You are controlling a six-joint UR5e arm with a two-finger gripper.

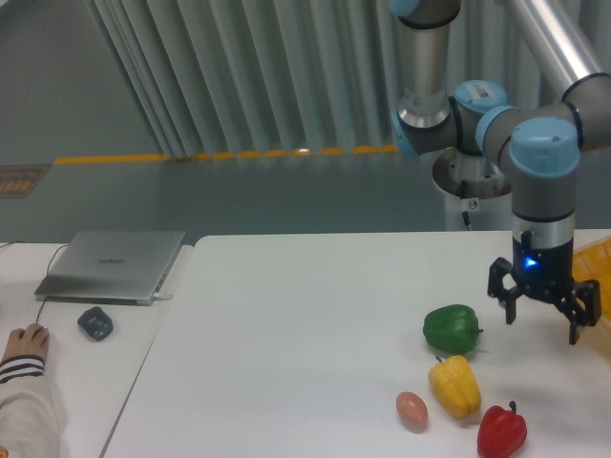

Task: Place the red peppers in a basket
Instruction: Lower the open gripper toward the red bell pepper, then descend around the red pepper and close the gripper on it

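Single fixed view, raised, facing across the white table (305, 315), arm at right.

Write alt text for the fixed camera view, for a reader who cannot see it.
A robot arm's open two-finger hand hovers empty above a white table, right of a green bell pepper. Nearer the camera lie a yellow bell pepper, a glossy red bell pepper and a small pinkish egg-shaped object; a yellow-orange crate shows at the right edge.
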